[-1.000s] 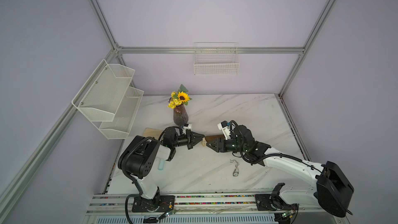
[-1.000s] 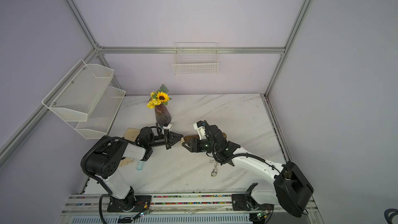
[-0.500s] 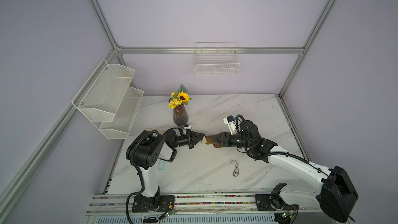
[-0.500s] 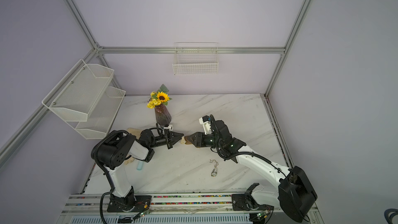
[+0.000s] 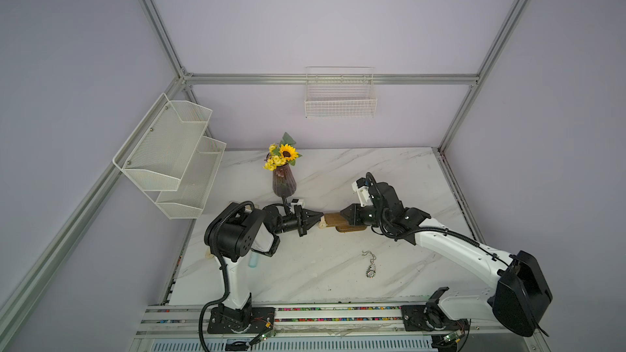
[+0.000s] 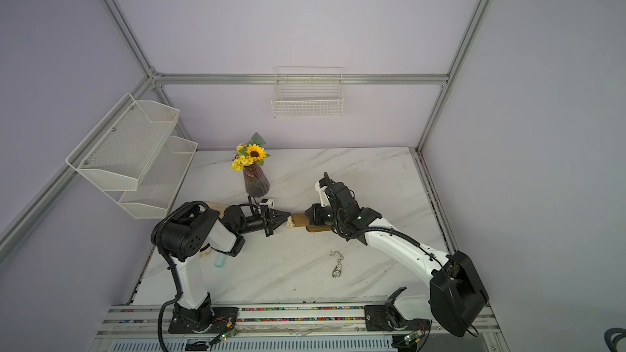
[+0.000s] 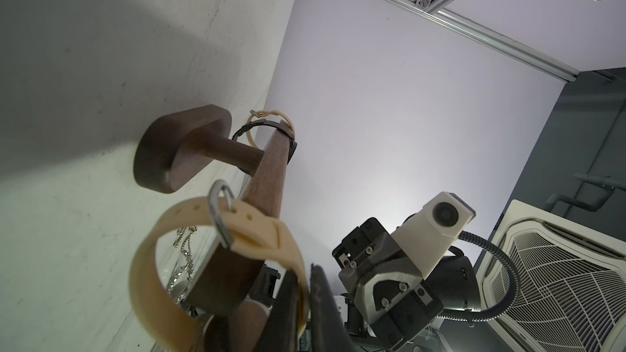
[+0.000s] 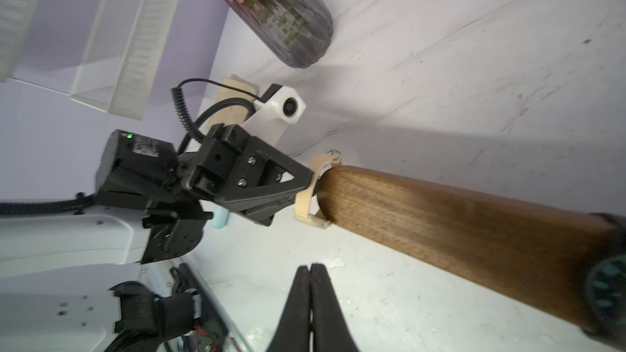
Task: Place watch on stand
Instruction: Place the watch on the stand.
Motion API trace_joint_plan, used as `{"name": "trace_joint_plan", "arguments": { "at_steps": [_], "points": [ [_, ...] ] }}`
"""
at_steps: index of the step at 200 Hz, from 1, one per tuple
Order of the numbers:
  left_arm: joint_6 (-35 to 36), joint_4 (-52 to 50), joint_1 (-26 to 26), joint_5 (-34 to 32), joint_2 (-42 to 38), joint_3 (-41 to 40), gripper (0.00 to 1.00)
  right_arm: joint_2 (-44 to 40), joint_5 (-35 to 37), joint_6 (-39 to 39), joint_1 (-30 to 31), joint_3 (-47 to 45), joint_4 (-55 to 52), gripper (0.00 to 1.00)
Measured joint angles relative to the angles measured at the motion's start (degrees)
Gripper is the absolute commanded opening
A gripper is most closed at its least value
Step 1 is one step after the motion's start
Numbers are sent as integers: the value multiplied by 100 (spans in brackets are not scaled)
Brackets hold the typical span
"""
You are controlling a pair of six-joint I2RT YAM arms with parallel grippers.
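My left pincer is clamped on the cream watch. Its strap loop sits at the near rounded end of the stand, though I can't quite tell whether it rings the bar or only rests against the tip. My right pincer is pressed together, empty, just beside the bar. Left to do, I judge: slide the loop further on and let go.

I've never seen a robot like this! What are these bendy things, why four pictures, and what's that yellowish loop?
They are two robot arms at a marble table's edge. Two pictures look down from above; the two close ones come from little cameras on the arms' wrists. The left fingers pinch a cream watch, its strap loop at the tip of the brown wooden stand. The right fingers are shut and empty close to the stand. A flower vase and a small chain watch also sit on the table.
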Motion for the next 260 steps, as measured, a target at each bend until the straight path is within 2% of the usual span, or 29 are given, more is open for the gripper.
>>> {"name": "trace_joint_plan", "arguments": {
  "at_steps": [43,80,260],
  "points": [
    [-4,63,0,0,103,0,11,831,916,-479,17,531,-544,0],
    [-7,63,0,0,175,0,11,1038,1309,-632,24,533,-868,0],
    [-413,63,-101,-68,428,463,11,1368,2050,-715,160,654,-981,0]
  ]
}}
